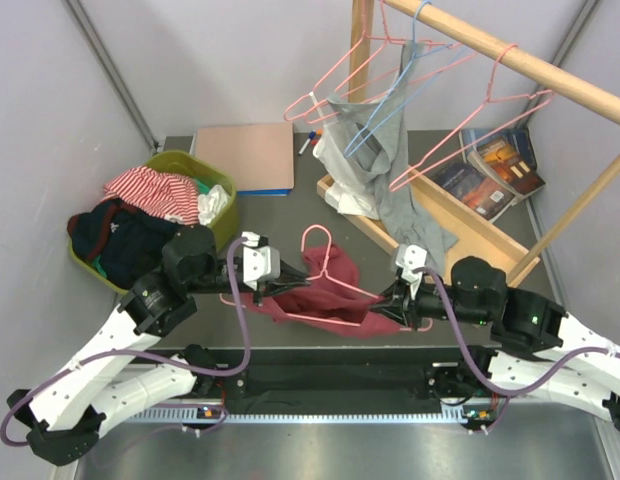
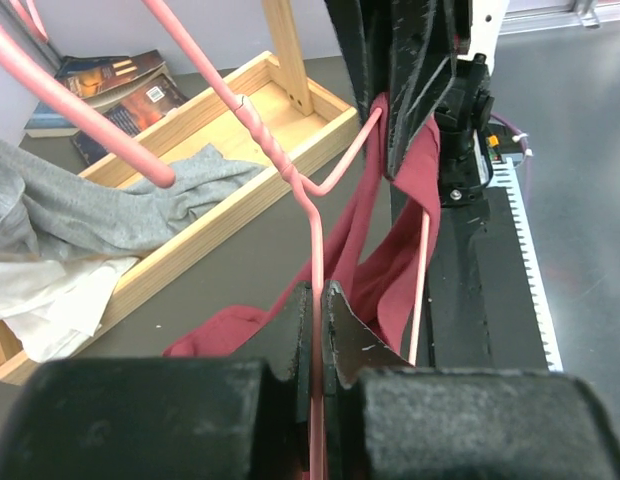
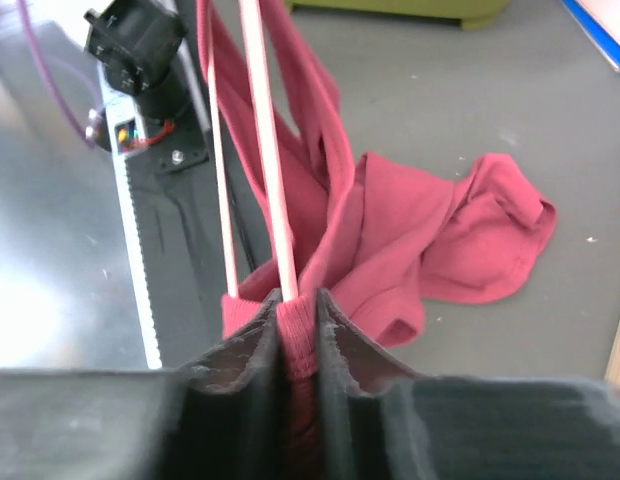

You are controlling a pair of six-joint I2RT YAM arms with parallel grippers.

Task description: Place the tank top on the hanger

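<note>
The maroon tank top (image 1: 320, 290) hangs crumpled over the table's front, between the two grippers. The pink wire hanger (image 1: 335, 275) is threaded through it, hook pointing to the far side. My left gripper (image 1: 258, 290) is shut on the hanger's wire (image 2: 316, 300) close to the hook's neck. My right gripper (image 1: 390, 305) is shut on a fold of the tank top (image 3: 390, 240), with the hanger's wire (image 3: 265, 150) running out from between the jaws. In the left wrist view the tank top (image 2: 390, 240) hangs over the wire.
A wooden rack (image 1: 510, 55) at back right holds pink hangers (image 1: 470, 130), a light blue hanger (image 1: 395, 90) and a grey garment (image 1: 390, 170). Its wooden base tray (image 1: 460, 215) has books (image 1: 500, 160) behind it. A green basket (image 1: 180, 165) of clothes stands left, a board (image 1: 245, 155) behind.
</note>
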